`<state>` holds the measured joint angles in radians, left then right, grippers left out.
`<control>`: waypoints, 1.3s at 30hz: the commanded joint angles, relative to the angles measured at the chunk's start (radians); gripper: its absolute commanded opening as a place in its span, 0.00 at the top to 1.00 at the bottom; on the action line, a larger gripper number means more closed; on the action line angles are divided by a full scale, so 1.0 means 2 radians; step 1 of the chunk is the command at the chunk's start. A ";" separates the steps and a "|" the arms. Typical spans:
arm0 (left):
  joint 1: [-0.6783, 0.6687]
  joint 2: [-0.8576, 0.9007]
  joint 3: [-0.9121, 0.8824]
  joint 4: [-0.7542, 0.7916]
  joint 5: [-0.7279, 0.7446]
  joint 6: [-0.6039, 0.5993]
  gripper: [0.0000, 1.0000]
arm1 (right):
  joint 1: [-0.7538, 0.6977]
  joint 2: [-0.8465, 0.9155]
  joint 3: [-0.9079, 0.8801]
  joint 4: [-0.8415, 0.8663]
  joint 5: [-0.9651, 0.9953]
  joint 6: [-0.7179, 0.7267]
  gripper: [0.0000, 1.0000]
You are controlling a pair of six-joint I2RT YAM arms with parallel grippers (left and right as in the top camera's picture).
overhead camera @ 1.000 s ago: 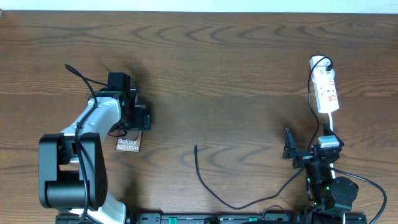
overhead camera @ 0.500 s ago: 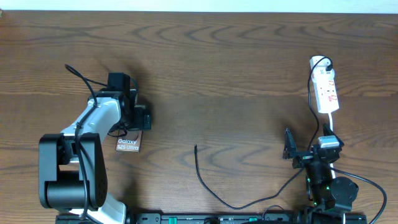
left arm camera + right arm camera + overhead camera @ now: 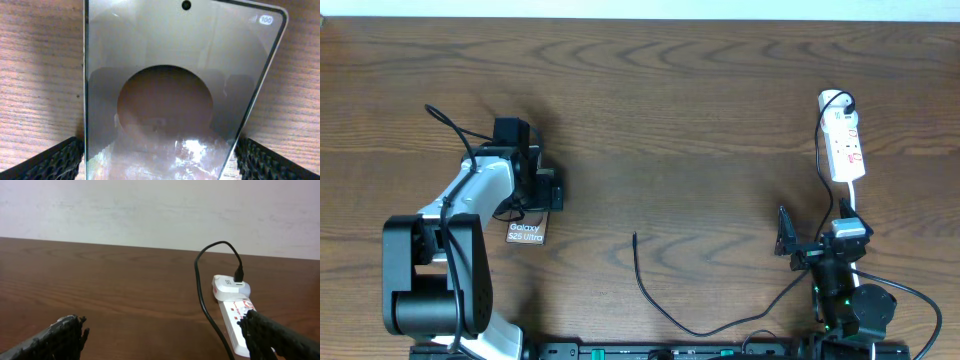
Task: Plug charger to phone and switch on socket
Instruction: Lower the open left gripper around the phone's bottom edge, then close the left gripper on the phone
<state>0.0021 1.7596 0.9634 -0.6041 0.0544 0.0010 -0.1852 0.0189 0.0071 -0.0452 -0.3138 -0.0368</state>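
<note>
The phone (image 3: 527, 232) lies flat, face up, toward the left side of the table (image 3: 670, 120), about midway between the far and near edges. The left gripper (image 3: 534, 192) hangs over its far half, released and spread wide. In the left wrist view one pad (image 3: 55, 161) stands just beside each long edge of the phone, which lies between them; whether they touch it I cannot tell. The charger (image 3: 655, 300) trails along the near edge, and its free tip lies on bare wood near the middle, well apart from the phone and both grippers. The socket (image 3: 844, 140) lies lengthwise near the right edge, toward the far right corner, with a black lead plugged in at its far end. The right gripper (image 3: 815, 240) sits just nearer than the socket, facing it, with its jaws released and wide and nothing between them.
</note>
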 commanded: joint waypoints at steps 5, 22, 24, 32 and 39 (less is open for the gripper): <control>0.000 0.017 -0.021 -0.019 -0.019 0.017 0.02 | 0.005 -0.001 -0.001 -0.003 0.004 -0.004 0.01; 0.000 0.017 -0.021 -0.021 -0.020 0.035 0.03 | 0.005 -0.001 -0.001 -0.003 0.004 -0.004 0.01; 0.000 0.017 -0.021 -0.021 -0.020 0.035 0.08 | 0.005 -0.001 -0.001 -0.003 0.004 -0.004 0.01; 0.000 0.017 -0.021 -0.021 -0.020 0.035 0.11 | 0.005 -0.001 -0.001 -0.003 0.004 -0.004 0.01; 0.000 0.017 -0.021 -0.021 -0.020 0.035 0.12 | 0.005 -0.001 -0.001 -0.003 0.004 -0.004 0.01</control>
<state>0.0017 1.7596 0.9634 -0.6323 0.0616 0.0570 -0.1852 0.0189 0.0071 -0.0452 -0.3138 -0.0368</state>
